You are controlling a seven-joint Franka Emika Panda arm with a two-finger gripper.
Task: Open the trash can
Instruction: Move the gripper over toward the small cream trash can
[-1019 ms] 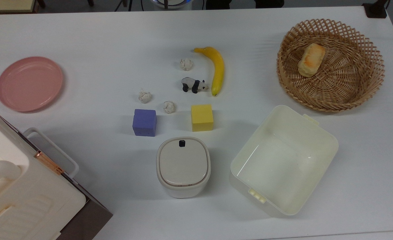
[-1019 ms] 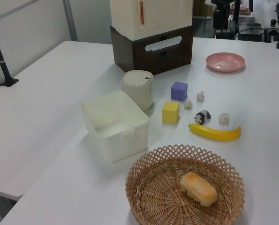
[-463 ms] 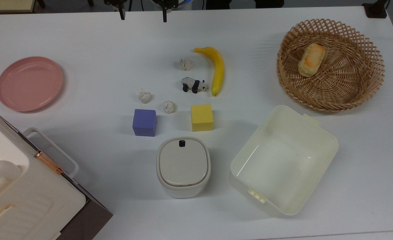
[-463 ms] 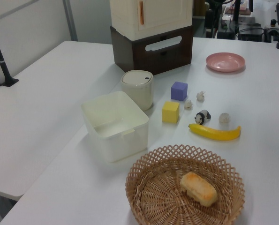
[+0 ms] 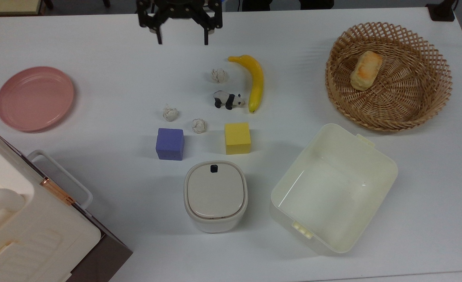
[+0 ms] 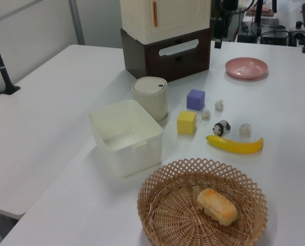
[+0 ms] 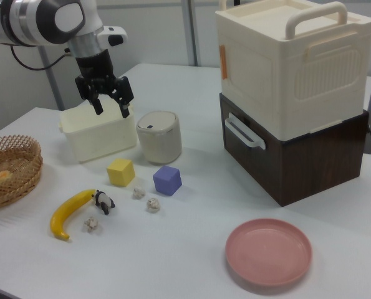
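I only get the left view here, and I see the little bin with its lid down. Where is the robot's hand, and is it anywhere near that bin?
Observer: In the right view the gripper hangs in the air above the table, apart from the trash can and touching nothing.
Operator: Are its fingers spread or pinched?
Observer: Spread. The top view shows a wide gap between them.
Operator: What sits between it and the bin?
Observer: In the top view a paper ball lies about on that line, with the purple cube and the yellow cube on either side.
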